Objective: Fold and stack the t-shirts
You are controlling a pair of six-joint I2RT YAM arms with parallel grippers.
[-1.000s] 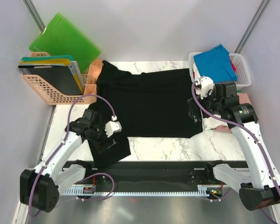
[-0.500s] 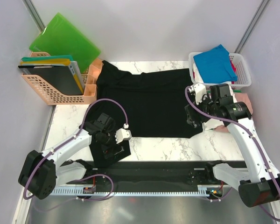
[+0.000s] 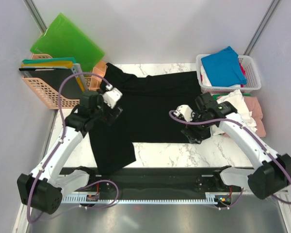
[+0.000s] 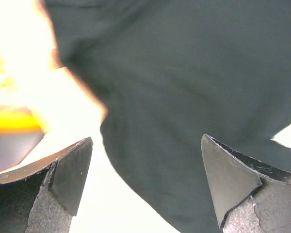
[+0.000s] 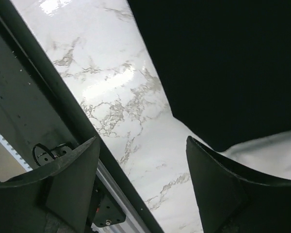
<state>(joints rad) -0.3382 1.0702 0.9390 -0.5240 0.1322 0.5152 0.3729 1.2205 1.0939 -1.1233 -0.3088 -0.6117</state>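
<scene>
Black t-shirt: fold being set up, shirt laid across the centre of the table.
Left gripper gaping over far-left sleeve; right gripper parted, empty, above near-right hem corner; next likely needs clean pinches on both edges.

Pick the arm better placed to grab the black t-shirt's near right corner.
Right. The right pincer hangs open over that corner of the black t-shirt, framed in its wrist view; the left pincer is at the shirt's far left side.

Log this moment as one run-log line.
stage: black shirt spread on table, unfolded | left claw: open, over its left edge | right claw: open, over its near right corner | blue shirt: in basket
</scene>
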